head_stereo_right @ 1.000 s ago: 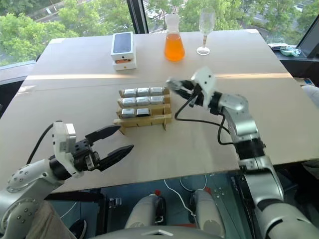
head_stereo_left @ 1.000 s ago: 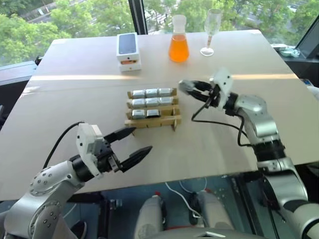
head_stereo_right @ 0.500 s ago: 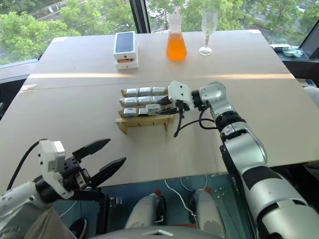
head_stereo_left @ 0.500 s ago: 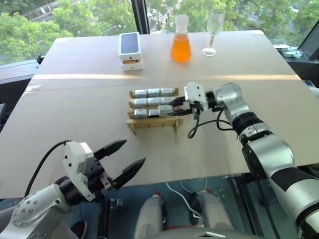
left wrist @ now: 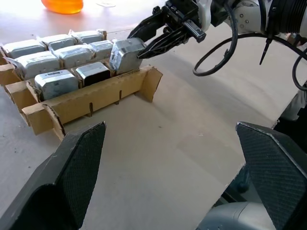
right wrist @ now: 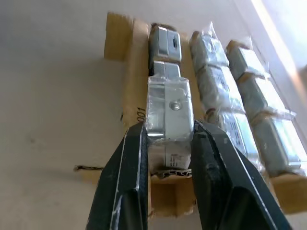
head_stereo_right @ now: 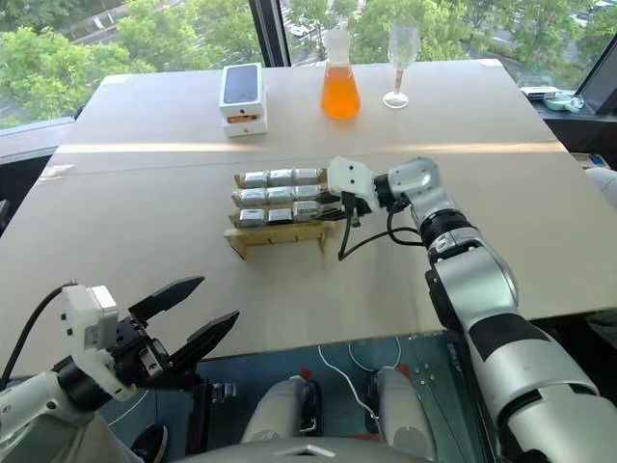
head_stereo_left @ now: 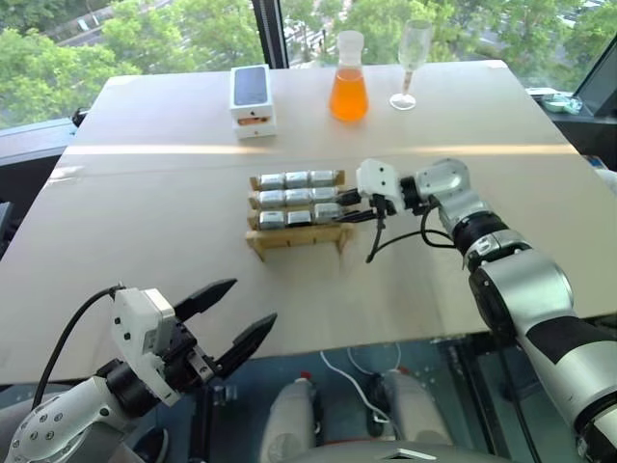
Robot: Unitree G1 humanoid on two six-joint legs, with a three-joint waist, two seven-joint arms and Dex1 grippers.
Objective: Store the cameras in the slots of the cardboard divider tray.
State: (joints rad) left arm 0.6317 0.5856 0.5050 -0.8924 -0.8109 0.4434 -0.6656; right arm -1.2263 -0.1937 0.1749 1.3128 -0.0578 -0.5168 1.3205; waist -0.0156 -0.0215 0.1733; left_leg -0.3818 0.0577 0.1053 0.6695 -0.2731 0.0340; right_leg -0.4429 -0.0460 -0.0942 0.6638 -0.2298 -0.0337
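Note:
The cardboard divider tray (head_stereo_left: 294, 237) sits mid-table with several silver-grey cameras (head_stereo_left: 294, 179) filling its slots. My right gripper (head_stereo_left: 341, 207) reaches in from the tray's right side, shut on one camera (left wrist: 125, 53) that stands tilted at the right slot of the front row, its lower part behind the cardboard wall. In the right wrist view the held camera (right wrist: 169, 108) is clamped between both black fingers (right wrist: 129, 172). My left gripper (head_stereo_left: 253, 302) hovers open near the table's front edge, well short of the tray, holding nothing.
A white phone box (head_stereo_left: 251, 96), an orange flask (head_stereo_left: 348, 82) and a wine glass (head_stereo_left: 412, 58) stand along the far side. A black cable (head_stereo_left: 386, 241) loops down from my right wrist onto the table beside the tray.
My right gripper swung in from the tray's right and lowered the camera to the front row's right slot. My left gripper drew back toward the table's front edge, still open.

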